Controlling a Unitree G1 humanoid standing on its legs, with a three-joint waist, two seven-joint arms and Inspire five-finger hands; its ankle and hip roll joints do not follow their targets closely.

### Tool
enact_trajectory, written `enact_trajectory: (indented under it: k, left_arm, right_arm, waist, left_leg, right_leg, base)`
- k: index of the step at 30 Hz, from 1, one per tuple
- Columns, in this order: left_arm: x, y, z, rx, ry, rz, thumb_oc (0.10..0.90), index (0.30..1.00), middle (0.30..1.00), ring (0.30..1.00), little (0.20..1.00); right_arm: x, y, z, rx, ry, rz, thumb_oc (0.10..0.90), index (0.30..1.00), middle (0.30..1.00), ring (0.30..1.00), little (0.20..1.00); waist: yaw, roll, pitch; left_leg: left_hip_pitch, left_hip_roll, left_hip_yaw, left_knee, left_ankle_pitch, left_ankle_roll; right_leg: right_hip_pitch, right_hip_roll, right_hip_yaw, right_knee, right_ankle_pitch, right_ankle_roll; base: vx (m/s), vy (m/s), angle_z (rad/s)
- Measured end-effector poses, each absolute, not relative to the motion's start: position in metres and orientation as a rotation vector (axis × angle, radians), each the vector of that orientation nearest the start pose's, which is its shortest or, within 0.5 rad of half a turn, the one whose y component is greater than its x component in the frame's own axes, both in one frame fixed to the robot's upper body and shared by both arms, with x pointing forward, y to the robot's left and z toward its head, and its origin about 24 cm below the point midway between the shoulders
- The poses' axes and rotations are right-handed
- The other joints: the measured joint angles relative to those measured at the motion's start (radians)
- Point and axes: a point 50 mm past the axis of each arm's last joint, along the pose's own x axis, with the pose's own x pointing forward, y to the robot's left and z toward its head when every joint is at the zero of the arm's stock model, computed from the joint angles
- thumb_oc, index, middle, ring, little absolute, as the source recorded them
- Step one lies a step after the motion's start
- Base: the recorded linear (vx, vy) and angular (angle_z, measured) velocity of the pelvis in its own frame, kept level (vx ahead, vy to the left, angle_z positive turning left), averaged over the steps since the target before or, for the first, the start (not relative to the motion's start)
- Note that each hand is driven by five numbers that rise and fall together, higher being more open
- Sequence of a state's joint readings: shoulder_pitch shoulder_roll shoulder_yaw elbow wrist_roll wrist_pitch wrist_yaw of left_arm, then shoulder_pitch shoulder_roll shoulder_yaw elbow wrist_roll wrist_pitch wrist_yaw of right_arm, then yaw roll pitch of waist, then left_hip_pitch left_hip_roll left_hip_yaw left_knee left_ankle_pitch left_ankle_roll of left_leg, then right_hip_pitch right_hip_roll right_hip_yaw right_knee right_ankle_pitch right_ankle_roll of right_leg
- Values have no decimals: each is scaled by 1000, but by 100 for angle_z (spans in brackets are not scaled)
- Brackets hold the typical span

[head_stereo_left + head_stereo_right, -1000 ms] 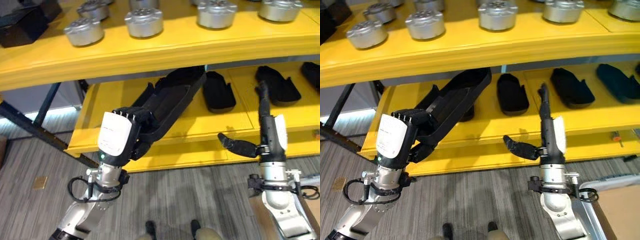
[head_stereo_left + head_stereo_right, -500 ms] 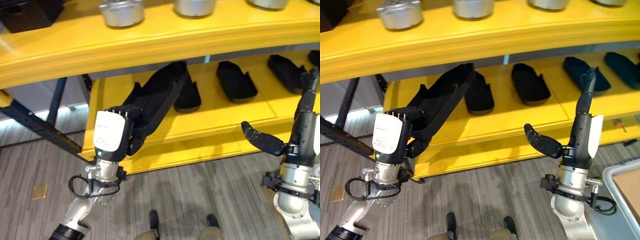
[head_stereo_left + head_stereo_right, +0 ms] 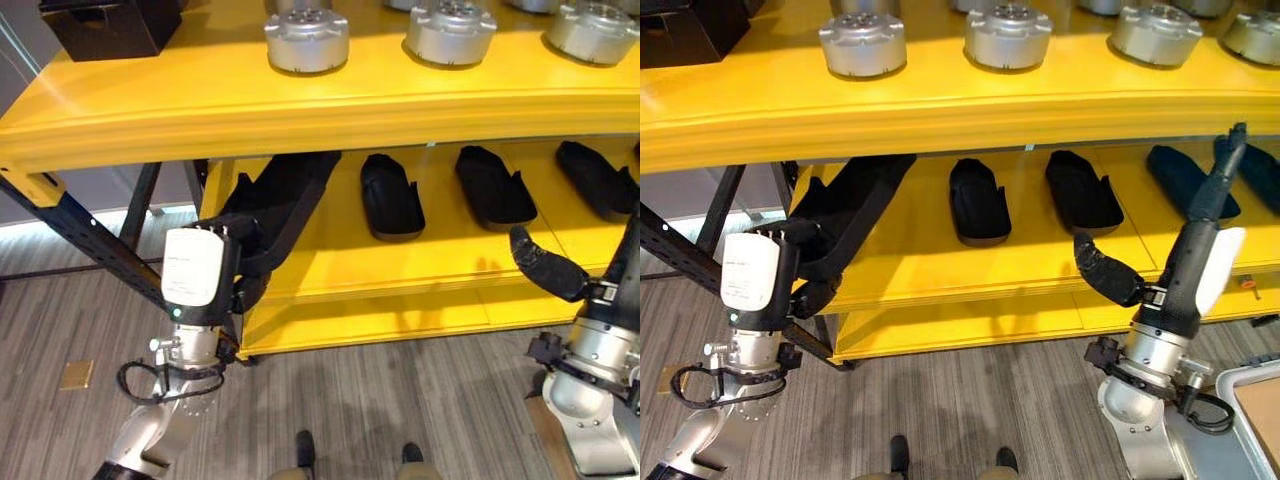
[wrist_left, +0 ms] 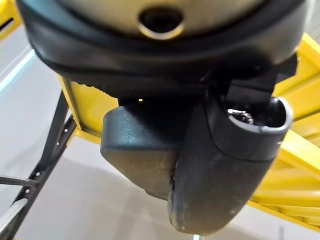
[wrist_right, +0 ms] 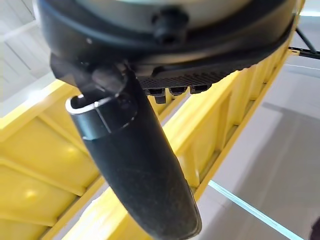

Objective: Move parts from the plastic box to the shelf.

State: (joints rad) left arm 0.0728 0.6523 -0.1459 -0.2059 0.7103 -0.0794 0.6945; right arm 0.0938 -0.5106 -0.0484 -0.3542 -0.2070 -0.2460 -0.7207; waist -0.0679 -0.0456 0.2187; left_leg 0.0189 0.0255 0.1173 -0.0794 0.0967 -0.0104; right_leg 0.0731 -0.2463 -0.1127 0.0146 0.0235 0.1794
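**Long black part at the lower shelf's left end**

While the left robot hand (image 3: 235, 262) shows mainly its white-backed wrist, its dark fingers are curled round the near end of a long black part (image 3: 285, 195), which slants up and away until its far end is hidden under the front lip of the yellow upper shelf (image 3: 300, 105). How far that end reaches over the lower shelf (image 3: 420, 250) cannot be told. The right robot hand (image 3: 1200, 215) stands upright before the lower shelf's right part, fingers straight and thumb stuck out sideways, holding nothing; in the left eye view it is cut off at the frame edge.

On the lower shelf, black parts (image 3: 391, 195) lie in a row, well apart from one another, with bare yellow between them and along the front edge. Silver round parts (image 3: 306, 38) stand in a row on the upper shelf, beside a black box (image 3: 110, 22) at its left end, cut off at the top.
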Motion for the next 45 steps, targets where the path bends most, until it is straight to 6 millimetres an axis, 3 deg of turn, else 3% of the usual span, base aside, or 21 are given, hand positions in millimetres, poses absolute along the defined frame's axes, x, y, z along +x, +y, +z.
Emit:
enact_trajectory:
  k: [2,3,4,8,12,18,25,30,35,37,45]
  left_arm:
    - [219,225,112,1198,-610,379,400,300,300,300,300]
    - [222,232,106,1199,-541,409,400,300,300,300,300]
    - [226,234,103,1197,-512,427,400,300,300,300,300]
    - [237,242,85,1095,-367,540,400,300,300,300,300]
    - [232,242,60,1017,-233,628,400,300,300,300,300]
    - [227,253,39,1082,-91,669,400,300,300,300,300]
    - [217,269,-5,1133,174,728,400,300,300,300,300]
    - [232,267,-10,1204,204,721,400,300,300,300,300]
    - [242,271,-17,1260,273,774,400,300,300,300,300]
    - [241,271,-19,1275,289,770,400,300,300,300,300]
    - [250,264,-17,1298,275,748,400,300,300,300,300]
  right_arm:
    - [212,-228,161,-504,-752,-551,900,1000,1000,1000,1000]
    - [211,-228,158,-518,-746,-546,900,1000,1000,1000,1000]
    - [210,-229,157,-526,-743,-546,900,1000,1000,1000,1000]
    - [212,-235,153,-554,-729,-557,900,1000,1000,1000,1000]
    - [211,-243,146,-583,-691,-572,900,1000,1000,1000,1000]
    - [210,-241,144,-592,-683,-522,900,1000,1000,1000,1000]
    - [211,-240,144,-600,-675,-462,900,1000,1000,1000,1000]
    - [214,-245,133,-588,-614,-460,900,1000,1000,1000,1000]
    - [211,-266,83,-543,-318,-503,900,1000,1000,1000,1000]
    - [205,-264,69,-534,-243,-480,900,1000,1000,1000,1000]
    - [201,-263,64,-547,-215,-440,900,1000,1000,1000,1000]
  waist:
    - [7,-6,-8]
    - [-17,-10,-18]
    - [-39,-12,-21]
    - [-72,7,-43]
    - [-83,37,-63]
    - [-102,39,-65]
    - [-148,34,-74]
    - [-159,33,-109]
    - [-213,39,-126]
    - [-236,46,-126]
    - [-245,46,-125]
  left_leg:
    - [17,18,41,-3,-11,1]
    - [16,35,28,-3,-18,3]
    - [13,37,8,-5,-14,-2]
    - [5,59,7,-5,-4,-21]
    - [3,67,15,-5,4,-34]
    - [23,63,50,-6,-4,-33]
    - [35,61,77,-6,-17,-22]
    - [36,56,89,-6,-16,-24]
    - [33,53,123,-7,-19,-20]
    - [33,49,134,-7,-20,-18]
    - [17,42,144,-7,-31,-8]
  right_leg:
    - [-44,10,-57,38,2,3]
    - [-58,65,39,19,-21,-10]
    - [-33,84,80,-8,-13,-34]
    - [8,121,77,-96,35,-61]
    - [5,130,77,-101,40,-64]
    - [6,124,104,-102,42,-60]
    - [3,117,130,-102,47,-56]
    - [-2,114,136,-102,49,-53]
    - [-24,107,171,-102,52,-48]
    - [-30,105,183,-102,55,-46]
    - [-47,94,192,-102,53,-27]
  base:
    - [111,-76,-63]
    - [90,-82,-21]
    - [91,-75,27]
    - [60,-46,8]
    - [62,-16,-5]
    - [48,16,-14]
    - [34,36,-12]
    - [21,59,-6]
    - [13,74,-18]
    - [14,66,-19]
    - [-3,42,-3]
